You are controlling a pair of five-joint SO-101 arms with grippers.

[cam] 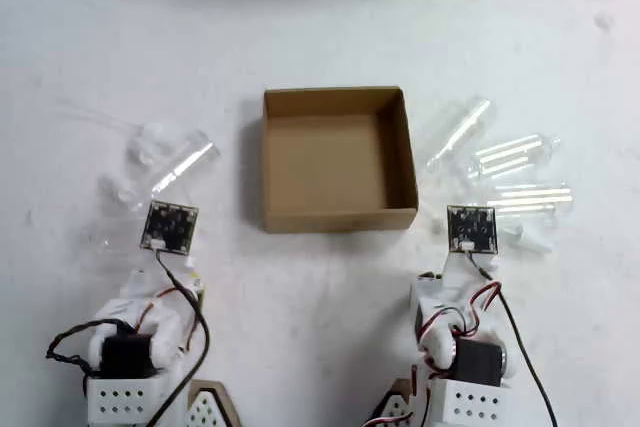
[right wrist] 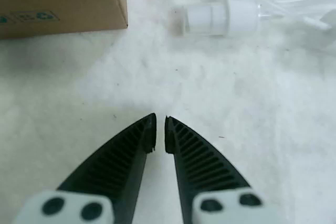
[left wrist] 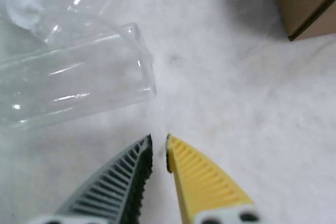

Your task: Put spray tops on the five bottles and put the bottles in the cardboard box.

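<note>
Cardboard box (cam: 340, 217): mid-bench, open-topped, farther out than both arms and between them. Its brown floor is bare, so I judge no bottle is packed yet.
Bench (cam: 320, 337): white, which swallows the clear plastic.
Right bottles (cam: 515, 155): three clear bottles lie on their sides right of the box, close together.
Left bottle (left wrist: 73, 87): clear, on its side left of the box, just beyond your left fingers. Other clear pieces (cam: 148, 147) lie around it.
Spray top (right wrist: 215, 17): white, on its side off the box's near right corner, ahead of the right arm and near the closest right bottle.
Left gripper (left wrist: 159, 139): grey and yellow fingers drawn to a narrow slit, holding nothing, over bare bench.
Right gripper (right wrist: 160, 119): black fingers likewise nearly touching, holding nothing.
Step in hand: likely the first pick, since no bottle looks capped. Open the right fingers wide before you descend. Take the spray top across its stout white collar, not its thin end. Have the left arm pin a bottle by its body so the neck cannot roll. Feed the thin end in first, then seat the collar.
Hard to make out: you cannot confirm five bottles, because the left heap's outlines merge. That bottle's neck is cut off in the left wrist view. From the high view the wrist camera boards (cam: 172, 225) cover both sets of fingers.
</note>
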